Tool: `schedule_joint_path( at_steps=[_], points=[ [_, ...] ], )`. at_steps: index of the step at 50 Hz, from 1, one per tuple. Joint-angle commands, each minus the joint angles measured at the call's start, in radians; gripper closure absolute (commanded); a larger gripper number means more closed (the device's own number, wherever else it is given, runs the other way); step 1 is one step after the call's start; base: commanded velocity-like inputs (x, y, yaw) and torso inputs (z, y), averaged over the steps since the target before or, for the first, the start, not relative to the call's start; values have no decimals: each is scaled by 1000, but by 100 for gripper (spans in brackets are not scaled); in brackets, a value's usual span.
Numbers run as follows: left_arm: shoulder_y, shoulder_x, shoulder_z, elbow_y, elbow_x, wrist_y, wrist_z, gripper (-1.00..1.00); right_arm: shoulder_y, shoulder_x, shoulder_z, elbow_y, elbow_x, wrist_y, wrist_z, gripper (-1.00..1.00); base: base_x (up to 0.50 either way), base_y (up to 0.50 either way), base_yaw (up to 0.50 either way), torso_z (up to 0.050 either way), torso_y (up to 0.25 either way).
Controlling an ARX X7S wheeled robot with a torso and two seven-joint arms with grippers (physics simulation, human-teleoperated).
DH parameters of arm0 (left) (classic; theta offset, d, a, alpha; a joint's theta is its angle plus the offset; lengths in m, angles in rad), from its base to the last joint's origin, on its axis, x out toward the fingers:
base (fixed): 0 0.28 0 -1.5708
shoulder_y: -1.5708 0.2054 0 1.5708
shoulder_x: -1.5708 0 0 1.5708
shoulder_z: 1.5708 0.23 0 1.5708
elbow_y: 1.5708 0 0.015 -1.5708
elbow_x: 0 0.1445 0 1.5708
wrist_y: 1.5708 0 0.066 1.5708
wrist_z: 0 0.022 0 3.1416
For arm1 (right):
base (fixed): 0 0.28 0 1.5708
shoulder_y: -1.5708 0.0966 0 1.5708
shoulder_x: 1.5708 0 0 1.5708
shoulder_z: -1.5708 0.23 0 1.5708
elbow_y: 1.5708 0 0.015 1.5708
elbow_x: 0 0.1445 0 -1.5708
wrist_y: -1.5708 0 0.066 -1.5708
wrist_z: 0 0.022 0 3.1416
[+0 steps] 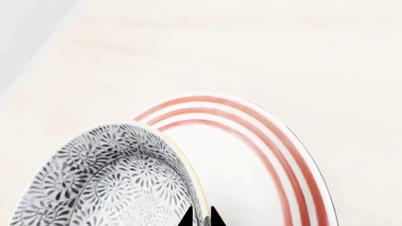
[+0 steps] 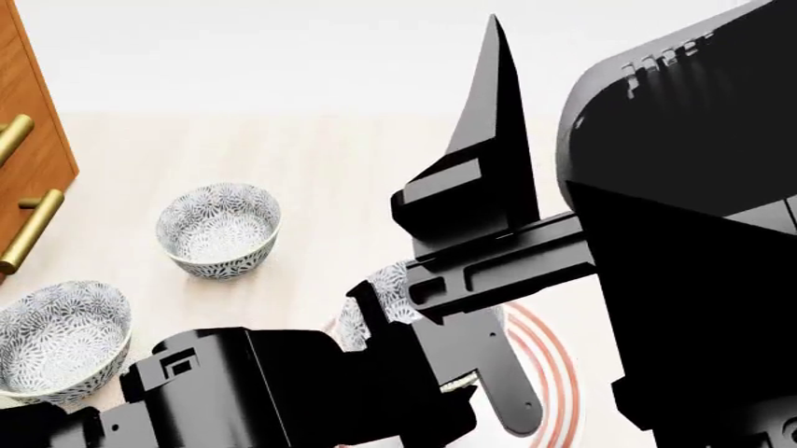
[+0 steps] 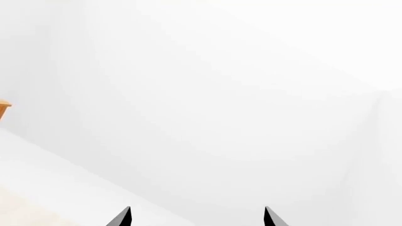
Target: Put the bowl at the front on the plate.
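The left gripper [image 1: 202, 217] is pinched onto the rim of the bowl [image 1: 113, 183], its two dark fingers [image 1: 186, 219] close together with the rim's edge between them, one inside the wall and one outside. Gripping by the rim suits a deep, thin-walled ceramic bowl that is too wide to be taken around its body. In the left wrist view the bowl overlaps the near edge of the plate [image 1: 276, 141], whose red rings arc out from behind it. In the head view a patch of the bowl's flower pattern [image 2: 388, 285] shows between the dark arm links, directly above the plate [image 2: 548, 359], so the bowl appears to be over the plate or on it. Whether its base is already touching cannot be told, since the arms hide the contact.

Two other patterned bowls, one further back [image 2: 218, 229] and one nearer the left edge [image 2: 56, 341], sit well apart from the plate on the pale wooden surface [image 2: 324, 168], beside a wooden cabinet [image 2: 32, 140] with brass handles.

The right gripper [image 3: 197, 217] is raised and points at a blank white wall, its fingers [image 3: 122, 218] spread wide with nothing between them, seemingly held clear of the working arm.

By my judgement the placing is nearly done, with only settling and release left.
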Motion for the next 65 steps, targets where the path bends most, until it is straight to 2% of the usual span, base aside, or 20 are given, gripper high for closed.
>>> schedule_joint_path(
  at_steps=[1,22,65],
  points=[
    [-16,16,41,-35,-35,42,-37,100,-8,11,5,-9,1,-8,-1,-100,0,0,0,0,0],
    [-67,17,244,-90,-225,183,-114,100,3,19,3,-11,15,-10,-2,-100,0,0,0,0,0],
    [-20,18,256,-120,-221,230,-127,100,-47,44,15,-39,-16,-41,-17,-100,0,0,0,0,0]
  ],
)
